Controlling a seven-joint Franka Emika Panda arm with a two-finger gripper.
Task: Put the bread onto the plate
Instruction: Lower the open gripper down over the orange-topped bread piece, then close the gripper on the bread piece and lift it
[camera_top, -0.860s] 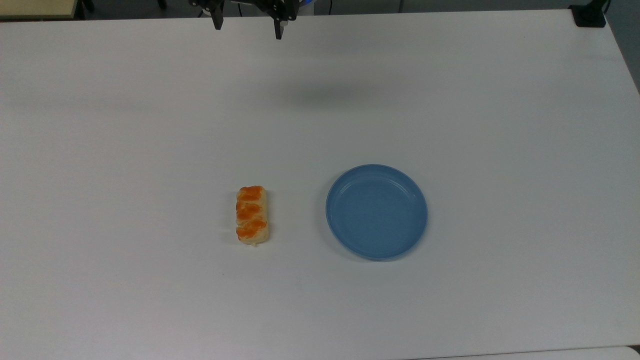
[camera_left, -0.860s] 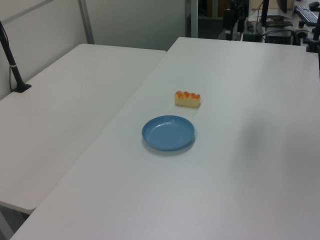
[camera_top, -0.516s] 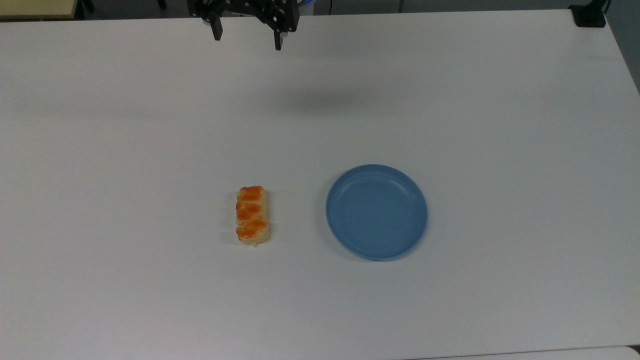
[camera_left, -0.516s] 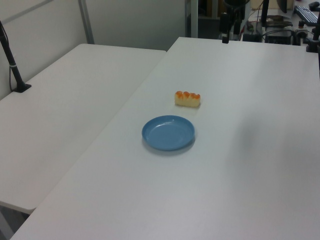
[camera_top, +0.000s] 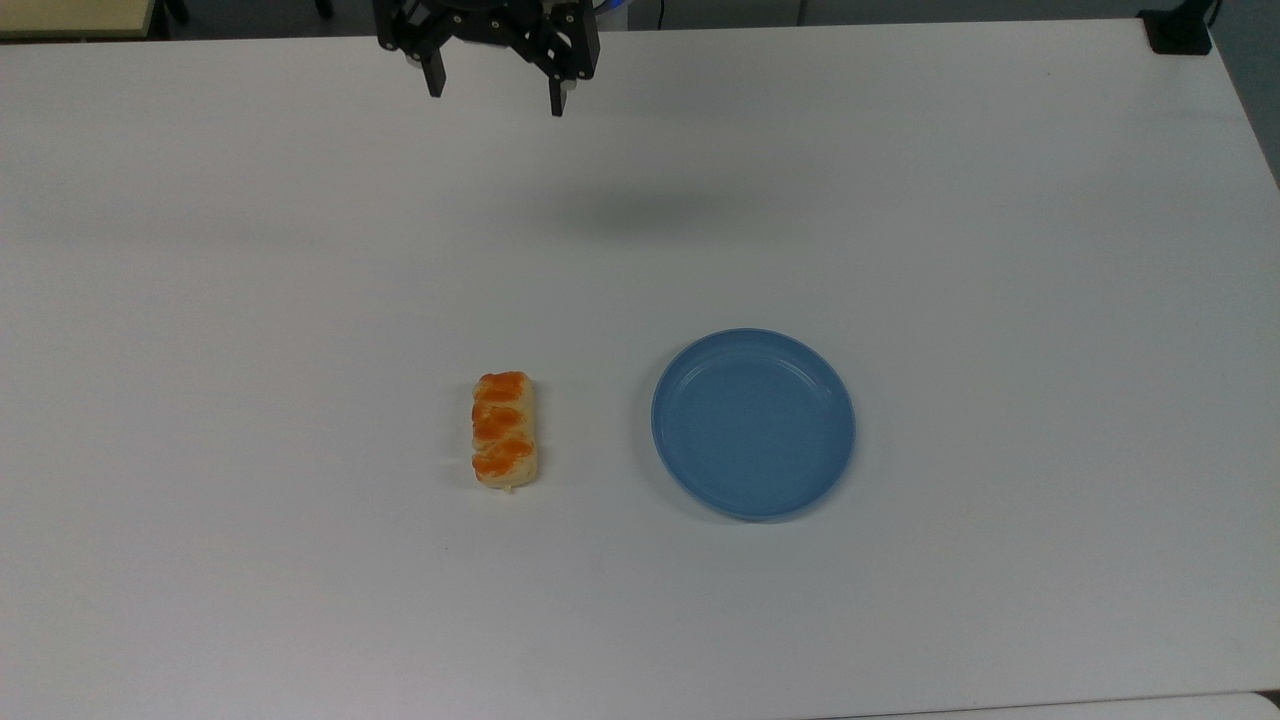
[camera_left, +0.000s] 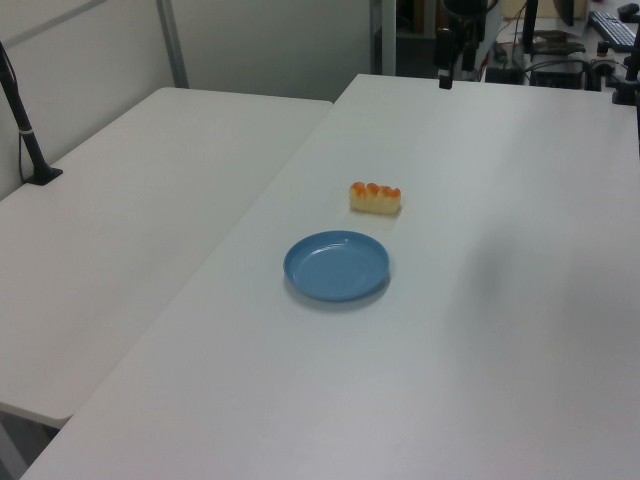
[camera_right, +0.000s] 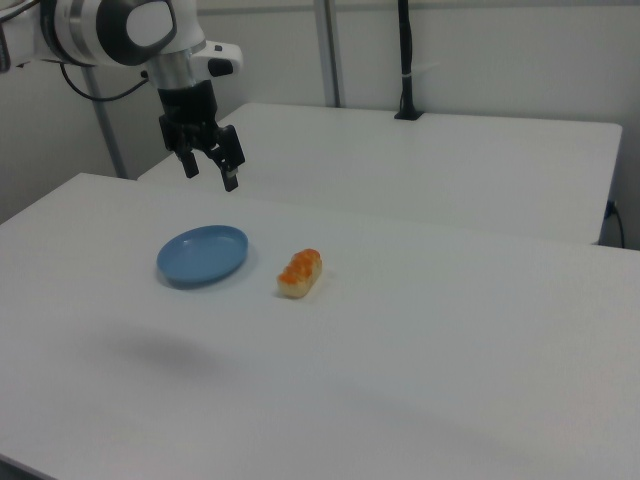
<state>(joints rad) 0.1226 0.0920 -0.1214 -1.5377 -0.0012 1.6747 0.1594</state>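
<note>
My end effector (camera_top: 495, 97) hangs in the air above the white desk (camera_top: 900, 200), close to the desk's far edge in the top view, with its two black fingers (camera_top: 557, 100) spread wide and nothing between them. In the right view the end effector (camera_right: 210, 172) points down, well clear of the desk surface, and a soft shadow lies on the desk below it. The bread (camera_top: 505, 429) lies flat on the desk well away from my end effector, straight down from it in the top view and only slightly to the top view's right of the midpoint between my fingers; its long side runs up and down in the top view, with its three orange-brown lumps facing up. The plate (camera_top: 690, 470) sits on the desk near the bread, on the top view's right of it, with a clear strip of desk between the two, and it holds nothing. In the right view the plate (camera_right: 175, 272) lies below my end effector and the bread (camera_right: 300, 273) lies to the right view's right of the plate. In the left view the bread (camera_left: 375, 196) lies beyond the plate (camera_left: 300, 280), between it and my end effector (camera_left: 452, 74).
</note>
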